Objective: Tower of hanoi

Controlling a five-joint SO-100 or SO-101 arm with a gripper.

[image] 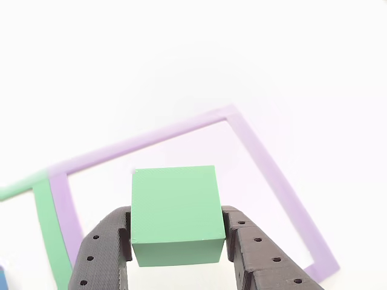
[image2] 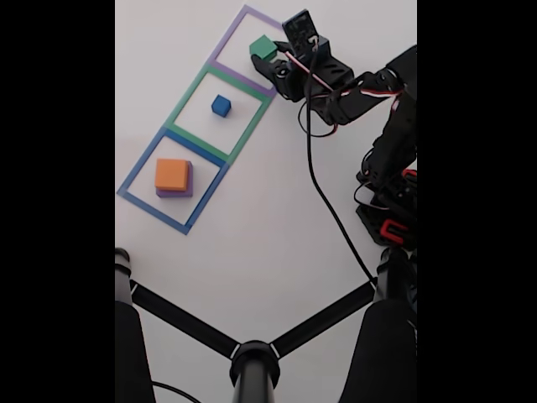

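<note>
My gripper (image: 178, 238) is shut on the green block (image: 175, 214), its two dark fingers pressing the block's left and right sides. In the fixed view the gripper (image2: 267, 59) holds the green block (image2: 263, 46) over the purple square outline (image2: 225, 70) at the top. The small blue block (image2: 221, 105) sits alone in the green outline (image2: 186, 98). The orange block (image2: 172, 174) lies stacked on the purple block (image2: 186, 190) inside the blue outline (image2: 138, 167). In the other view the purple outline (image: 266, 175) lies on the white table beneath the held block.
The arm's dark body and cables (image2: 390, 151) stand at the right of the white table. A black stand with three legs (image2: 252, 357) fills the bottom of the fixed view. A strip of green outline (image: 48, 235) shows at the left in the other view.
</note>
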